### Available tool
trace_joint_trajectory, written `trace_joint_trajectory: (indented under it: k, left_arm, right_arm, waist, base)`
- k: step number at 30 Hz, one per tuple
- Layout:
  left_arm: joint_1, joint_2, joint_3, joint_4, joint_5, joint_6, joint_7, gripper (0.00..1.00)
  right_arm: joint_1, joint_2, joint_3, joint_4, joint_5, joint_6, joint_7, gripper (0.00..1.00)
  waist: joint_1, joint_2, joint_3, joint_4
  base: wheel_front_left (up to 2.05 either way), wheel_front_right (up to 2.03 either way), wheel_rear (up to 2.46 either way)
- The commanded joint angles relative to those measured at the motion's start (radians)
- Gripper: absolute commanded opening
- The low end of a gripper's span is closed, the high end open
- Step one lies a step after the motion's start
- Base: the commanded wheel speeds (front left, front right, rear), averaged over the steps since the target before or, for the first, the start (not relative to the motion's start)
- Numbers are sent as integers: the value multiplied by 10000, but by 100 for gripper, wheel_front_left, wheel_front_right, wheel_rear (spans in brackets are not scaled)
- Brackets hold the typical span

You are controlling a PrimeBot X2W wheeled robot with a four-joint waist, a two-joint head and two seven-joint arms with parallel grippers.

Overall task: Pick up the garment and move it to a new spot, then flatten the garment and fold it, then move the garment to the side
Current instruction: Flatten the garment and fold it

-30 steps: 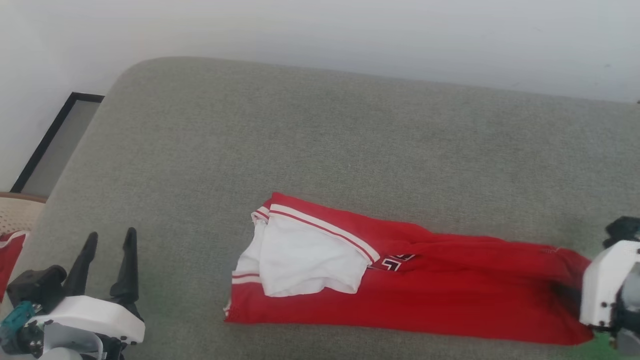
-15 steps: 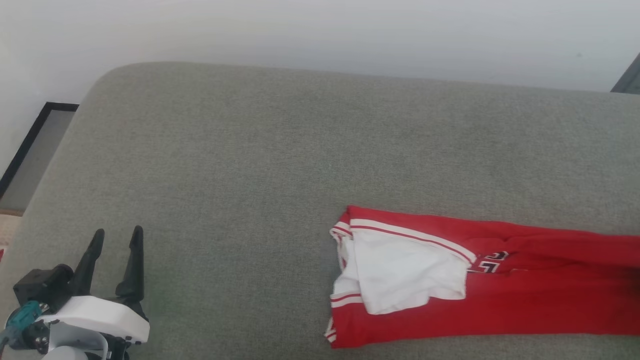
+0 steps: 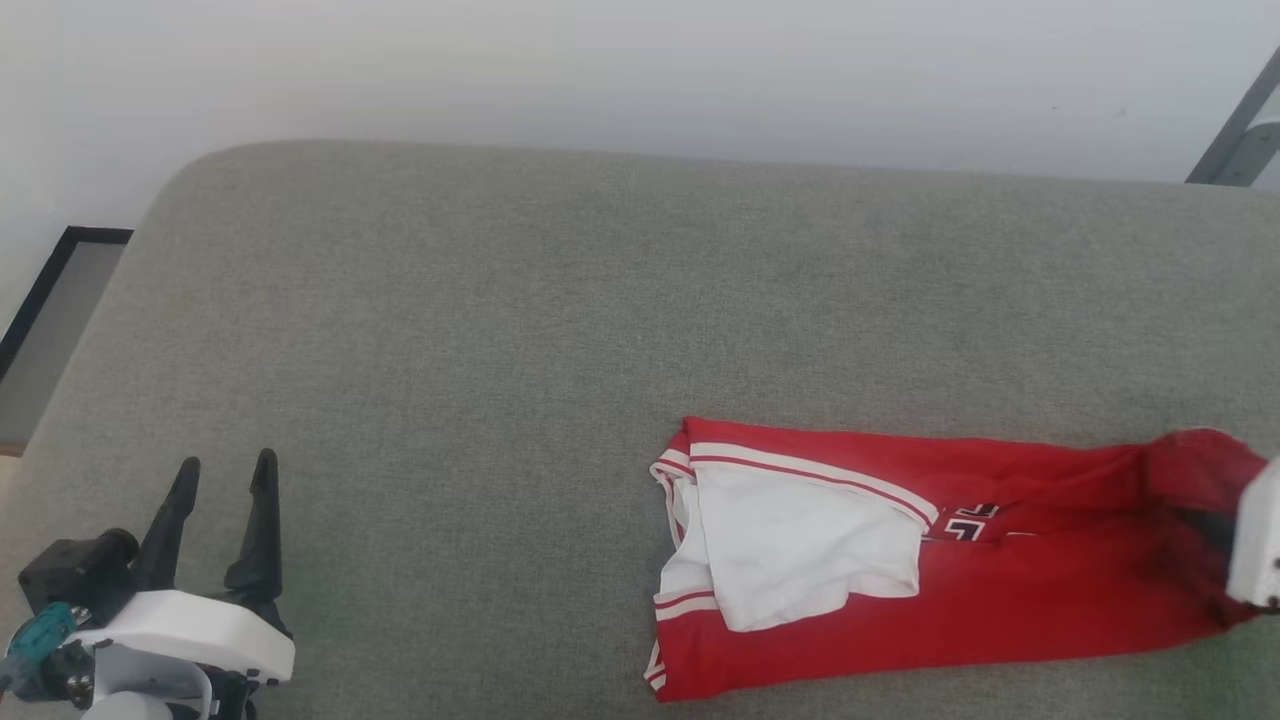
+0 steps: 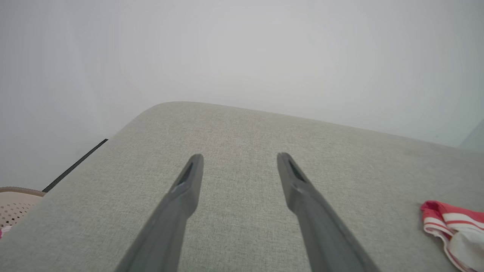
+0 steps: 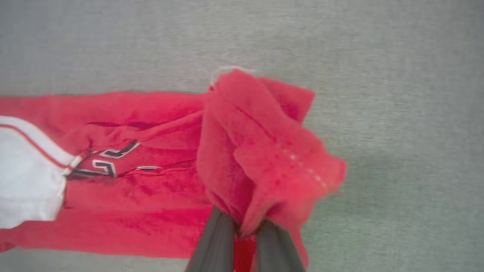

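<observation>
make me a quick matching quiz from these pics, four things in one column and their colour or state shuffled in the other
1. left gripper
2. right gripper
3. garment
4. sleeve

A. white, lying on top of red cloth
B. open, holding nothing
C. shut on a bunched red end
D. red, stretched along the grey cushion

Pairs: 1-B, 2-C, 3-D, 4-A

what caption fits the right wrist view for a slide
Right gripper shut on the bunched end of a red jersey shirt over grey fabric cushion.
</observation>
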Motion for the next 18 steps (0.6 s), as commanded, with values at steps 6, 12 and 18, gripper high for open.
trace_joint_trajectory:
  k: [6, 12, 18]
  left_arm:
    - [-91, -130, 54, 98, 158, -126, -38, 100]
    - [-321, -230, -157, 293, 252, -204, -38, 100]
    - [-647, -337, -473, 564, 287, -269, -38, 100]
  right_arm:
    - [397, 485, 1091, -2009, 199, 2, 391, 0]
    - [120, 1237, 2187, -2654, 44, 2, 576, 0]
    - [-259, 1882, 3235, -2367, -85, 2, 442, 0]
  waist:
    - [0, 1, -135, 105]
    - [0, 1, -262, 457]
    - [0, 1, -332, 920]
  base:
    - [0, 0, 0]
    - [0, 0, 0]
    - [0, 0, 0]
